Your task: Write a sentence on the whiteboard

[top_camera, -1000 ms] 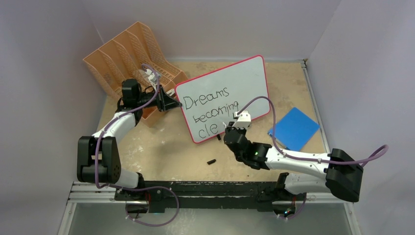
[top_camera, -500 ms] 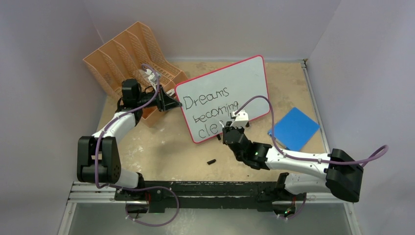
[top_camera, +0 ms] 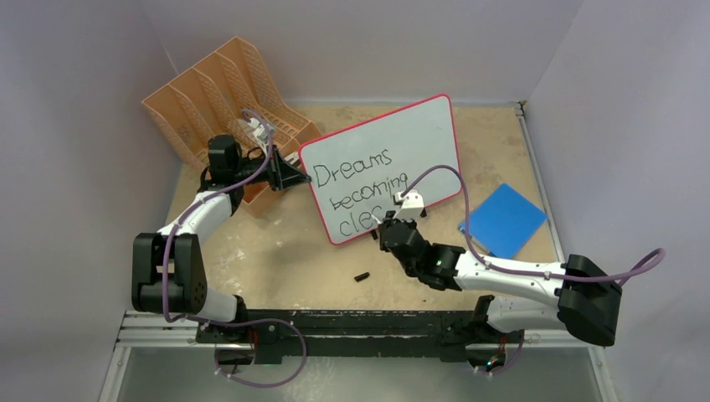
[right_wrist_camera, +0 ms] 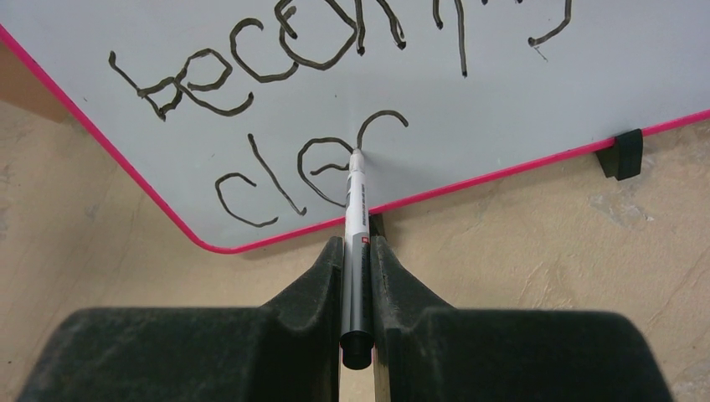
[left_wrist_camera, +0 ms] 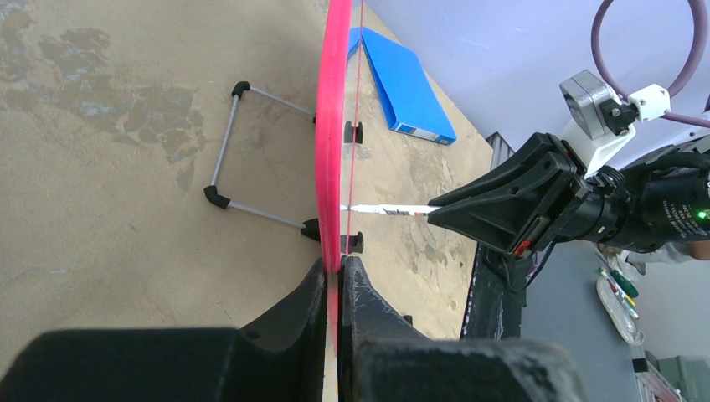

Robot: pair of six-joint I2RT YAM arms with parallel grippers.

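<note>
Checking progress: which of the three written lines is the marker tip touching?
The bottom line, unfinished "cle…" under "becoming", nearest the whiteboard edge; the marker in the right hand touches it.

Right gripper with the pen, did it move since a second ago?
Yes, a little. Seen from above, the right gripper, clamping the marker, slid slightly left along the whiteboard's red bottom edge, and a new stroke follows "cle".

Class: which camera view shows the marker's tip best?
Right wrist: the marker runs up the centre, its tip on the whiteboard mid-letter. Left wrist shows it side-on against the board's edge; top external barely shows it.
</note>
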